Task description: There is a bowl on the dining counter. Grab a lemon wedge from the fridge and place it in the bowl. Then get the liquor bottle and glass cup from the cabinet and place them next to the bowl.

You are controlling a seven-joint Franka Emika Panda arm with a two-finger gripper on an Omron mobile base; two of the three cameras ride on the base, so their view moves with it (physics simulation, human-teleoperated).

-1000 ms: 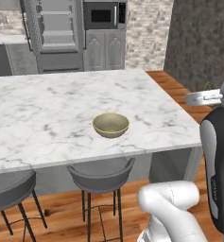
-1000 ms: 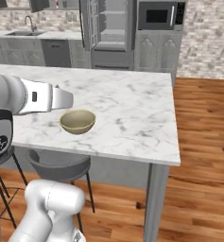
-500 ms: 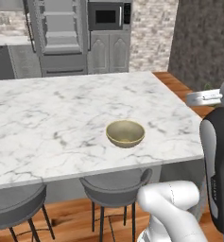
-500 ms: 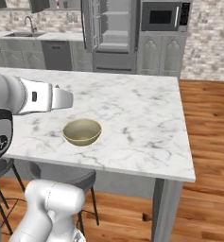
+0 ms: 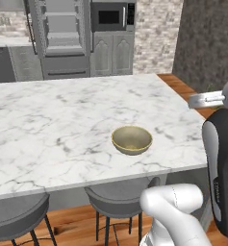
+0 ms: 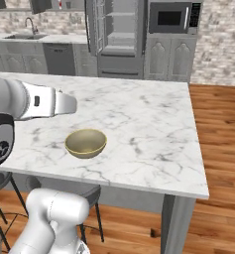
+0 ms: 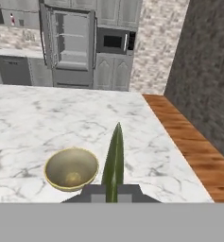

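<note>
In the hand view my gripper is shut on the lemon wedge, a thin greenish-yellow sliver standing up between the fingertips. The olive-tan bowl sits just left of the wedge and farther out, on the marble dining counter. From the base, the bowl rests near the counter's front edge. The grey fridge stands at the back wall with a door open and shelves showing.
Dark stools are tucked under the counter's near edge. Wooden floor runs along the counter's right side. A microwave sits right of the fridge. A dark wall rises at the right.
The whole picture has shifted: the base has driven, so the bowl now sits farther right and closer in both base views. The gripper has stayed shut.
</note>
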